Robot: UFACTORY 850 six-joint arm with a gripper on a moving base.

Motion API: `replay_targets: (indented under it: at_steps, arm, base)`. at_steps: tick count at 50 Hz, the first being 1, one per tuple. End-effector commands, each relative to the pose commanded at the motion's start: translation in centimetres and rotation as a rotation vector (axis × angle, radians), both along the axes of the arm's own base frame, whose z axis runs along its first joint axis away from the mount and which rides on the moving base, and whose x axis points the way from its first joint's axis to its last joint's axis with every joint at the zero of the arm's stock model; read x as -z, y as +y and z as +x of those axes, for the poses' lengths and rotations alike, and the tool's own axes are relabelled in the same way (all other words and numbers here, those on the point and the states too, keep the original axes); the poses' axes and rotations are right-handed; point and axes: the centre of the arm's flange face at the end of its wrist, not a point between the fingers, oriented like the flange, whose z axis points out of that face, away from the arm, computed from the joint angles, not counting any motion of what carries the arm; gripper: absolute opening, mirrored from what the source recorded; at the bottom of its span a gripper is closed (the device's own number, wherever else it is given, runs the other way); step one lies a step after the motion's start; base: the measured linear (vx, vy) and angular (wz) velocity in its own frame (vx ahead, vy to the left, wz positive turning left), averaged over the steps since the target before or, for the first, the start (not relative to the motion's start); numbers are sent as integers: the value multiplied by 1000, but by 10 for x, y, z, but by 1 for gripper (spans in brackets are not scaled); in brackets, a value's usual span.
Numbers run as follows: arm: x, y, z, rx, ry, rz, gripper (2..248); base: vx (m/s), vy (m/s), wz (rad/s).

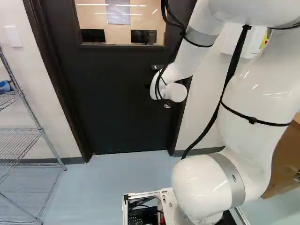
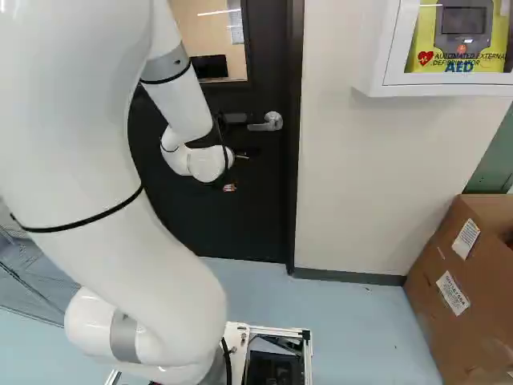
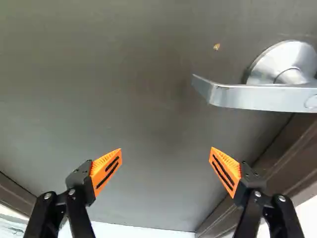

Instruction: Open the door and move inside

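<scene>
Silver lever handle on dark door

I see my black fingers with orange pads striped in black. The lever handle is silver, the door near-black, its frame dark brown, the floor pale blue, my arm white with grey bands.

Door was cut off above in both base views, partly hidden behind arm. Wrist view's edge cropped handle. Cardboard box, wire shelf ran out of frame.
</scene>
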Motion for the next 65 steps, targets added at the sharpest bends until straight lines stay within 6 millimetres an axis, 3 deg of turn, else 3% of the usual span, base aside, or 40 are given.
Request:
replay_targets:
  at_steps: [15, 65]
  arm:
    - [-15, -5, -24, 9, -35, 1, 247]
    - [-65, -6, -26, 12, -156, 5, 247]
  base:
    - [0, 0, 0]
    - [0, 0, 0]
